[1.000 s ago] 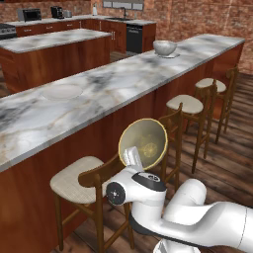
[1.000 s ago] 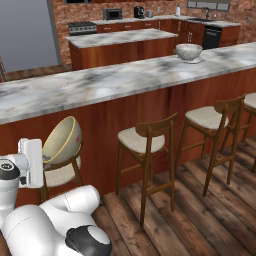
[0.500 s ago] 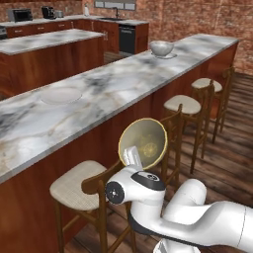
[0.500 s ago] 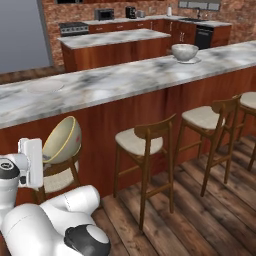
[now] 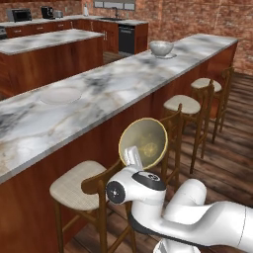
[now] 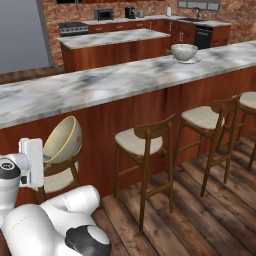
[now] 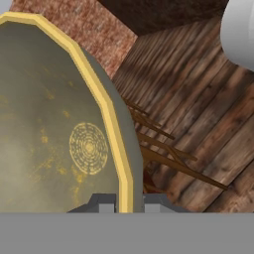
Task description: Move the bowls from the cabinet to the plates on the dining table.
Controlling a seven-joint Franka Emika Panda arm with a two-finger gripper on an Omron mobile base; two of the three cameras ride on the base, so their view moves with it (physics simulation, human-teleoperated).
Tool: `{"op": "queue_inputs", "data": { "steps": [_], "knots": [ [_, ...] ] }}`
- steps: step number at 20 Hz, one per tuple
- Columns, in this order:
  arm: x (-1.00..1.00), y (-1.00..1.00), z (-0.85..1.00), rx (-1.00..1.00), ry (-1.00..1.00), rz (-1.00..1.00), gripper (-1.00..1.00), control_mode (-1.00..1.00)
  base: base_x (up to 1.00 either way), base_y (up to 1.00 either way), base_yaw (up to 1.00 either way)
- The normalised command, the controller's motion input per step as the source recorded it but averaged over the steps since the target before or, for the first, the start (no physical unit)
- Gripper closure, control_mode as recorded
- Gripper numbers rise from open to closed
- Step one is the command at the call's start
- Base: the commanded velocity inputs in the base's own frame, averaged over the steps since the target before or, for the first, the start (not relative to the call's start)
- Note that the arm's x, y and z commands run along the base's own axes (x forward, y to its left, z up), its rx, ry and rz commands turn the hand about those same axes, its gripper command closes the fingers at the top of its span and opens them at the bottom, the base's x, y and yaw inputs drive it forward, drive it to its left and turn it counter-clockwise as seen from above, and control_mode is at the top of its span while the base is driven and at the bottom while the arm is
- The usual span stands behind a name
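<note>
Claw (image 7: 121, 201) pinching the rim of the tan bowl (image 5: 143, 142), held on edge low beside the stools (image 5: 79, 185), with the empty plate (image 5: 60, 95) on the tabletop (image 5: 123, 79) above and to its left.

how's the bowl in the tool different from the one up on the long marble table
The tan bowl is clamped by its rim in the tool, tipped on edge, low beside the stools. The pale bowl sits upright on a plate on the dining table. Both are round and deep.
</note>
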Motion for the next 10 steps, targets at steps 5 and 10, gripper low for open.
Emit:
{"op": "queue_inputs", "data": {
  "steps": [5, 10],
  "knots": [
    [0.0, 0.0, 0.0, 0.0, 0.0, 0.0, 1.0, 1.0, 0.0, 0.0, 0.0],
    [-0.21, 0.0, 0.15, 0.04, -0.02, 0.0, 1.0, -1.0, -0.01, 0.0, 0.0]
  ]
}}
